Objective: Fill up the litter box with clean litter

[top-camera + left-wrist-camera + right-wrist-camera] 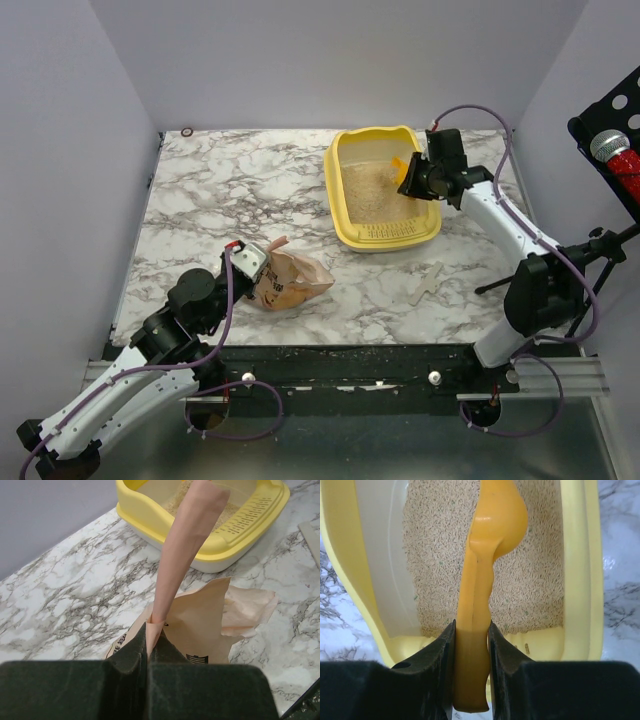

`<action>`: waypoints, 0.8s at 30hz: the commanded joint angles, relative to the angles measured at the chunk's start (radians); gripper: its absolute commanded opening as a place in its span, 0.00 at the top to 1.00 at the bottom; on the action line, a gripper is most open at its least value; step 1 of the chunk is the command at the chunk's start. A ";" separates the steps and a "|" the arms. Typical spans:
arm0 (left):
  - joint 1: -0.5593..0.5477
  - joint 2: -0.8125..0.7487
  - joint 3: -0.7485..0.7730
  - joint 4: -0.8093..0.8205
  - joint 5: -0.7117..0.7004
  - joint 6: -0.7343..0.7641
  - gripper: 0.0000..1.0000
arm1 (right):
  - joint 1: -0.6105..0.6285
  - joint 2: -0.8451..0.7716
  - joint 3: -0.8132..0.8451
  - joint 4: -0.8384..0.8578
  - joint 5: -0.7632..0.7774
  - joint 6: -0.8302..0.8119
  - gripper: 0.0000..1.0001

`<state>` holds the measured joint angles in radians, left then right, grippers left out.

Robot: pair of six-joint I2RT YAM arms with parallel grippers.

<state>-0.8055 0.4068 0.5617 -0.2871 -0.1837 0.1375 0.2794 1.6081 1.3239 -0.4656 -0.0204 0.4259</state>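
large yellow plastic rectangular litter box [388,236]: far right of the marbled surface [230,180], floor covered with fine beige clean litter [375,190]. small orange plastic scoop [492,540]: handle clamped in the right claw [471,630], bowl over the granules. pinkish-tan paper bag [300,282]: lying near centre-front, one fold pinched tight in the left claw [148,630].
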 commanded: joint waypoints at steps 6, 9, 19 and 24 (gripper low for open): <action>-0.006 -0.011 0.041 0.082 0.007 -0.019 1.00 | 0.052 0.147 0.415 -0.387 0.142 -0.269 1.00; -0.004 -0.013 0.040 0.080 0.003 -0.019 1.00 | 0.105 0.173 0.491 -0.436 0.157 -0.314 1.00; -0.004 -0.006 0.040 0.077 -0.008 -0.018 1.00 | 0.296 0.211 0.627 -0.597 0.416 -0.378 1.00; -0.004 -0.008 0.040 0.077 -0.010 -0.018 1.00 | 0.339 0.106 0.539 -0.588 0.487 -0.363 1.00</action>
<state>-0.8055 0.4088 0.5617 -0.2871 -0.1864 0.1375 0.5999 1.8145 1.9129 -1.0138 0.3435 0.0757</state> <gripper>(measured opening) 0.031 0.342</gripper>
